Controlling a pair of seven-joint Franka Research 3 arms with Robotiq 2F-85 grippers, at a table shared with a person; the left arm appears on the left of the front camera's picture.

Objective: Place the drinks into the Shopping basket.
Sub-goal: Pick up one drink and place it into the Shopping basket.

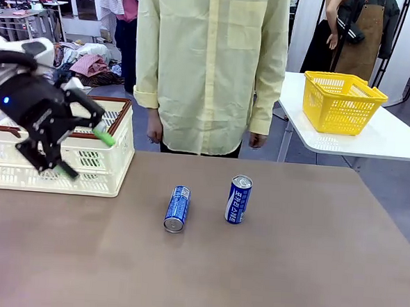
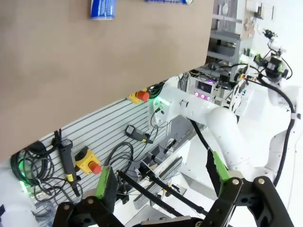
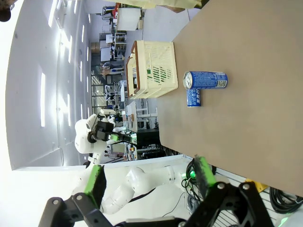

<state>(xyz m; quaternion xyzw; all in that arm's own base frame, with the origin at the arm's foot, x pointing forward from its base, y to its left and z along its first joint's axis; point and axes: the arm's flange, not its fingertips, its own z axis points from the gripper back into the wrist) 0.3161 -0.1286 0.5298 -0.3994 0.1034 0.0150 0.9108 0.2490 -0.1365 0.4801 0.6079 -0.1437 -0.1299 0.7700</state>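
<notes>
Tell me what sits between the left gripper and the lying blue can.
Nothing visible: bare table lies between the open left gripper and the lying can; the Shopping basket sits behind the gripper.

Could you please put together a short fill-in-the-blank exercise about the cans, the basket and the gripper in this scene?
1. The standing can and the lying can are both ___ in colour.
2. The cream basket sits on the robot's ___ side of the table.
3. The left gripper holds nothing, and its jaws are ___.
Missing words: blue; left; open.
</notes>
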